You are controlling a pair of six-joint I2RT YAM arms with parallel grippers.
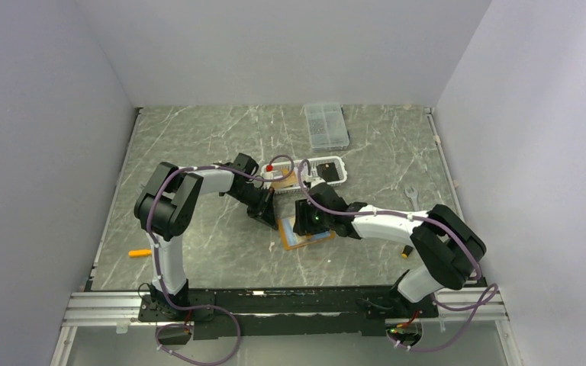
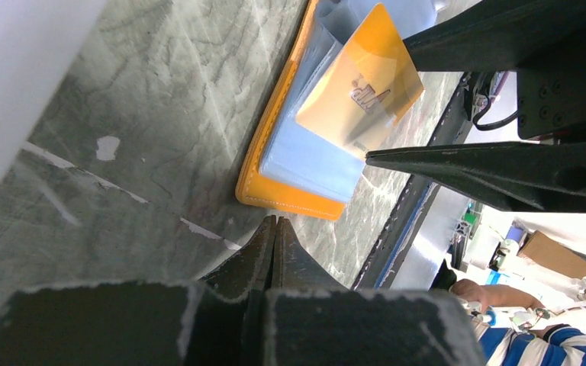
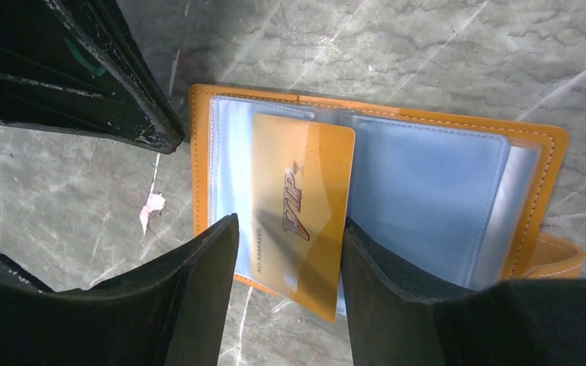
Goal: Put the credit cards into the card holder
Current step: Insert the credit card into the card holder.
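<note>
place: robot lab cell | evidence: plain white walls (image 1: 275,46); marble-look table (image 1: 198,137); aluminium rail (image 1: 107,309); bolted robot arms (image 1: 169,229)

Gold VIP card (image 3: 301,206) on open orange card holder (image 3: 538,164), between parted fingers of right gripper (image 3: 288,248); marble table (image 3: 427,53) beneath

You have a grey-green marbled table (image 1: 198,137), its stone marked with a few pale chips. The card holder (image 1: 305,241) lies open and flat on it, orange cover down and pale blue inside facing up. Just beyond the card holder sits a white slotted basket (image 1: 330,168). Well beyond it, near the back wall, is a clear compartment box (image 1: 326,126). To the card holder's right lies a small wrench (image 1: 410,197), and a little nearer the arm bases on that side, a yellow-and-black thing (image 1: 406,252) too small to make out. Well to the card holder's left, an orange stick-like thing (image 1: 140,252) lies near the table's edge.
</note>
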